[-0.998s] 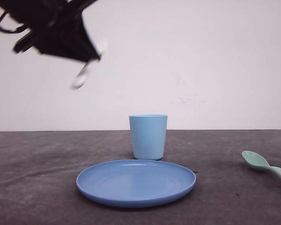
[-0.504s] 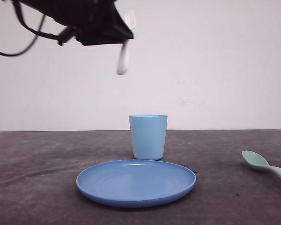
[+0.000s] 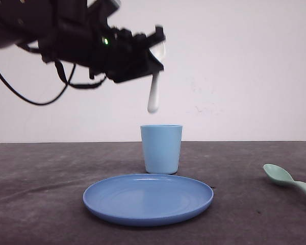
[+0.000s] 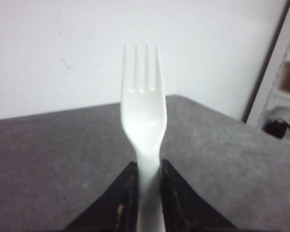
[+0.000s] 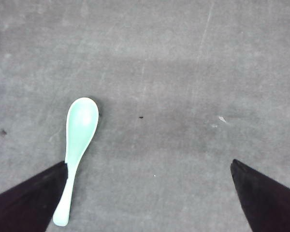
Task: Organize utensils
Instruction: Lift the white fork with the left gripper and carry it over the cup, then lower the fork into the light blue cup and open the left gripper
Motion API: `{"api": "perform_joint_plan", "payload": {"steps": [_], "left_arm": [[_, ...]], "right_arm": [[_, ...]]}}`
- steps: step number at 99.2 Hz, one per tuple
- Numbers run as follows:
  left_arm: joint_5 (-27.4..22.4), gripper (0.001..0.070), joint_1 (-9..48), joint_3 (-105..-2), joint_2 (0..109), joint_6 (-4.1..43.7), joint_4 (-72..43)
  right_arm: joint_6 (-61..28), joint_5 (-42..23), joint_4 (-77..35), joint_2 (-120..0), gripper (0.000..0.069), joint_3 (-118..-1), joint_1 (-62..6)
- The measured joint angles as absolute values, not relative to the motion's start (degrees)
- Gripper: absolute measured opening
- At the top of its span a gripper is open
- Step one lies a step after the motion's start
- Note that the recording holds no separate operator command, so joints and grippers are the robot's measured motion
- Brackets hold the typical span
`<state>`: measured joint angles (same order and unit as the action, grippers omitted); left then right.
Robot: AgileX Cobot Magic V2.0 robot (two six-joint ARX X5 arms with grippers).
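Observation:
My left gripper (image 3: 154,60) is shut on a white four-tined fork (image 3: 153,94) and holds it high over the table. The fork's handle end hangs down just above the left side of the light blue cup (image 3: 161,148). In the left wrist view the fingers (image 4: 127,193) pinch the fork (image 4: 144,106) at its neck, tines pointing away. A pale mint-green spoon (image 3: 287,180) lies on the dark table at the far right. My right gripper (image 5: 149,164) hovers open above the table, with the spoon (image 5: 79,133) beside one finger and untouched.
A round blue plate (image 3: 148,199) sits in front of the cup, near the table's front edge. Shelving (image 4: 285,82) stands beyond the table's far corner in the left wrist view. A black cable (image 3: 35,97) loops below the left arm.
The left arm has swung right with the fork, from the left to just above the cup. The fork now hangs handle-down. The spoon, cup and plate have not moved.

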<state>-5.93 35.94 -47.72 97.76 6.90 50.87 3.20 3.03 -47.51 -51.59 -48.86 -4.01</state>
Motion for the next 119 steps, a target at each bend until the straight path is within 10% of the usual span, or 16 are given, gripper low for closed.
{"api": "perform_joint_plan", "payload": {"steps": [119], "left_arm": [[-6.37, 0.0046, 36.14, -48.16, 107.55, 0.08, 51.27]], "right_arm": [[3.2, 3.03, -48.29, -51.59, 0.068, -48.86, -4.01]]}}
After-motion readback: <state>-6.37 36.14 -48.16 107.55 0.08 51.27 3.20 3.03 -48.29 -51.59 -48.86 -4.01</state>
